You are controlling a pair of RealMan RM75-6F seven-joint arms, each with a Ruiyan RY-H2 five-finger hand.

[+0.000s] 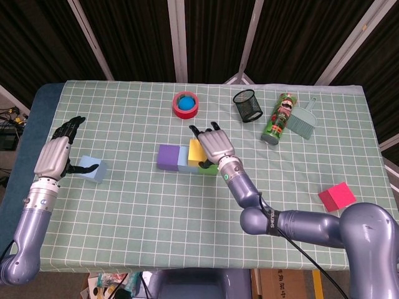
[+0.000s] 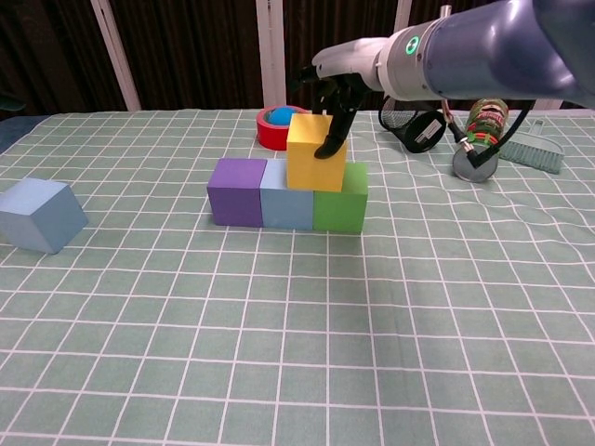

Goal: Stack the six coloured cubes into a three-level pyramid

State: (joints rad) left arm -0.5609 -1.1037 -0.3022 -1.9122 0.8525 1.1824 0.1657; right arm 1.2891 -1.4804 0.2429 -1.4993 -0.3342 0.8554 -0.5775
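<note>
Yellow cube (image 2: 313, 150) in our right hand (image 2: 332, 91), gripped atop the base row of purple cube (image 2: 236, 191), blue cube (image 2: 286, 194) and green cube (image 2: 339, 197). Left hand (image 1: 55, 154) is open beside the light-blue cube (image 1: 91, 168); red cube (image 1: 336, 196) waits far right.

My counter (image 1: 187, 205) wears a green cloth with a white grid, over a blue edge at the left. Behind it hang dark curtains (image 1: 137, 37) crossed by pale slanted bars (image 1: 179, 37) (metal, I think). Cardboard boxes (image 1: 283, 283) sit on the floor below the near edge.
</note>
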